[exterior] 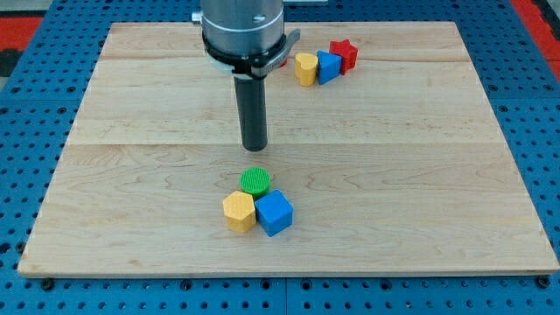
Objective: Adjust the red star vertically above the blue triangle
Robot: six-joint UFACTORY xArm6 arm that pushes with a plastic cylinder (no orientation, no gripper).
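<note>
1. My tip point(254, 147), the lower end of a straight dark rod, rested on the pale wooden table point(131, 175) near its middle; the arm carried no claw, so nothing was grasped.
2. The red star block point(345, 54) lay well apart, toward the view's top right.
3. It touched the blue triangular block point(328, 67), sitting up and right of it, beside a yellow block point(305, 68).
4. The rod stood upright.

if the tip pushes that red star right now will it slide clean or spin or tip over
The red star looks squat and flat-bottomed, so it will probably slide, not tip or roll. Its points make an off-centre push likely to spin it. It sits against the blue triangle, so a push from the view's right would likely shove that too. My tip is well away, just beyond the green cylinder.
</note>
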